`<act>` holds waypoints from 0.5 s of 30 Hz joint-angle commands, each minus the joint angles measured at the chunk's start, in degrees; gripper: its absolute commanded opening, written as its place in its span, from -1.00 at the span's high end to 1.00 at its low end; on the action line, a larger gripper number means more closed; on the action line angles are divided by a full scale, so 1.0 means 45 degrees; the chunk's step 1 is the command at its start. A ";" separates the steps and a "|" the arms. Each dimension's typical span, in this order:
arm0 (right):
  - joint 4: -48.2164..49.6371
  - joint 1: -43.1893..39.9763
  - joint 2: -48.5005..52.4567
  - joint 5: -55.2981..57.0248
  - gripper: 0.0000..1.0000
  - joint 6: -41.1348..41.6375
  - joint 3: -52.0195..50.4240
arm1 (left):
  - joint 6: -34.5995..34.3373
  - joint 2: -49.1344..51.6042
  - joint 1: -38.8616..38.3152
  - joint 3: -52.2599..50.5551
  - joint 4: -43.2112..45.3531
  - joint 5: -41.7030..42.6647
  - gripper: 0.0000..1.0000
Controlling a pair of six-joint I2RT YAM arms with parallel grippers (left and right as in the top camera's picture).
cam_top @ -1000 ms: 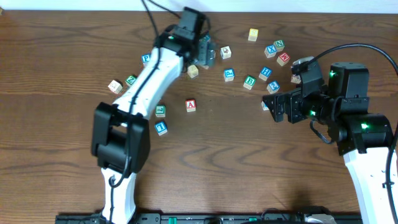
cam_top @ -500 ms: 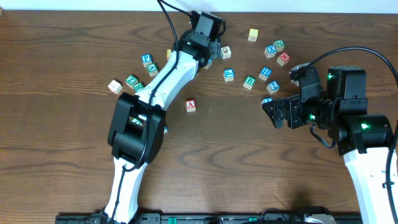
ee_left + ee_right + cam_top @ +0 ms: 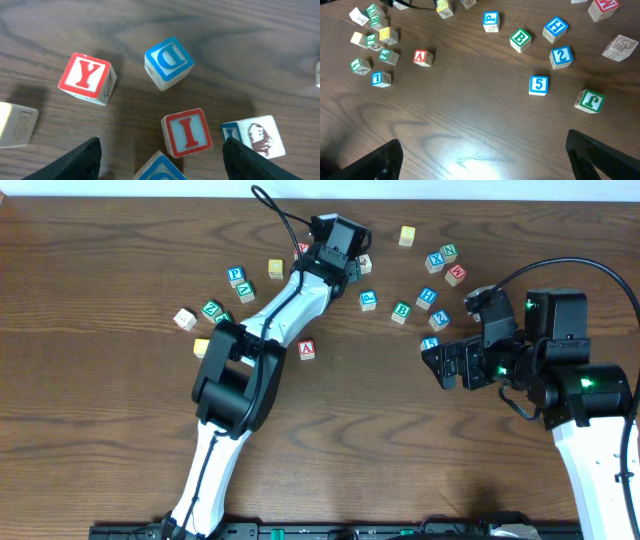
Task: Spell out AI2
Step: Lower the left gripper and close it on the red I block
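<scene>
A cube [image 3: 307,350]: flat on the table [image 3: 120,460], apart from the other blocks. Left gripper [image 3: 161,146]: jaws wide, gripping nothing; I cube [image 3: 187,132] lies between the fingers, clear of both, near the D cube [image 3: 169,62]. 2 cube [image 3: 561,56]: between the H cube [image 3: 555,28] and the 5 cube [image 3: 538,84]. Right gripper [image 3: 482,150]: jaws spread, gripping nothing.

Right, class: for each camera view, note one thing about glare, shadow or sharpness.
Right wrist view: a pale glare patch on the table near the bottom edge; the fingers look dark and soft. Left wrist view: the Y cube and I cube are sharp, with soft shadows to their upper right. Overhead view: even light.
</scene>
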 commanded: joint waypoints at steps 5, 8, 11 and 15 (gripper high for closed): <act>-0.0034 -0.0049 -0.0015 -0.0121 -0.98 -0.0170 0.0243 | -0.0248 0.0199 0.0049 0.0277 0.0403 -0.0301 -0.49; -0.0083 -0.0053 -0.0015 -0.0121 -0.99 -0.0170 0.0243 | -0.0248 0.0204 0.0034 0.0277 0.0602 -0.0301 -0.44; -0.0083 -0.0049 -0.0015 -0.0121 -0.98 -0.0170 0.0243 | -0.0243 0.0257 0.0039 0.0277 0.0821 -0.0301 -0.43; -0.0083 -0.0049 -0.0015 -0.0121 -0.99 -0.0170 0.0243 | -0.0204 0.0267 0.0039 0.0277 0.0923 -0.0301 -0.43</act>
